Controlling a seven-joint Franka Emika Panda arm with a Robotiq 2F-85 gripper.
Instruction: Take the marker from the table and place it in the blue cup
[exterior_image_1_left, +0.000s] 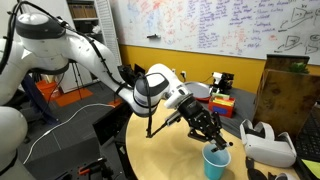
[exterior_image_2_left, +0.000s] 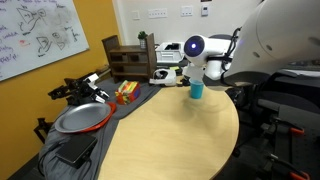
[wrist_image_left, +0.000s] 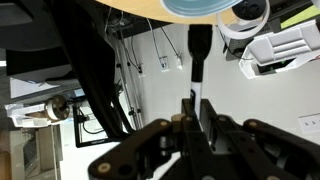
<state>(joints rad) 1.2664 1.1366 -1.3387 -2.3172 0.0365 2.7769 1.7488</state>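
Note:
My gripper (exterior_image_1_left: 213, 133) hangs just above the light blue cup (exterior_image_1_left: 215, 160), which stands near the edge of the round tan table (exterior_image_2_left: 170, 140). The wrist view, which is upside down, shows the gripper (wrist_image_left: 196, 108) shut on the thin black marker (wrist_image_left: 197, 58). The marker's tip points at the cup's rim (wrist_image_left: 200, 8) and stays a little short of it. In an exterior view the gripper (exterior_image_2_left: 195, 72) is right over the cup (exterior_image_2_left: 197, 90). The marker is too small to make out in the second exterior view.
A white headset (exterior_image_1_left: 268, 146) lies on the table beside the cup. A round metal pan (exterior_image_2_left: 82, 118) and red items (exterior_image_2_left: 126, 91) sit on a dark cloth at the table's side. A wooden rack (exterior_image_2_left: 132, 60) stands behind.

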